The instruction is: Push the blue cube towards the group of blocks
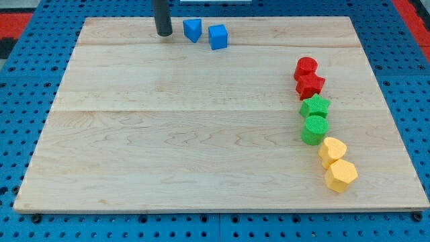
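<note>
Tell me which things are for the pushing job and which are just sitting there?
For the job: my tip, the blue cube, and the group: red cylinder, red star, green star, green cylinder, two yellow blocks.

Just sitting: the other blue block, the wooden board.

No legible text, label, brand, number or sign is found anywhere in the camera view. The wooden board [201, 134] carries only its grain and plank seams. The faces of the blue cube [218, 37] and the neighbouring blue block [193, 29] are blank, as are the red, green and yellow blocks along the view's right. The dark rod ending in my tip [163, 33] bears no marking that can be made out. The blue perforated surface [20, 121] around the board shows holes only, no lettering.
</note>
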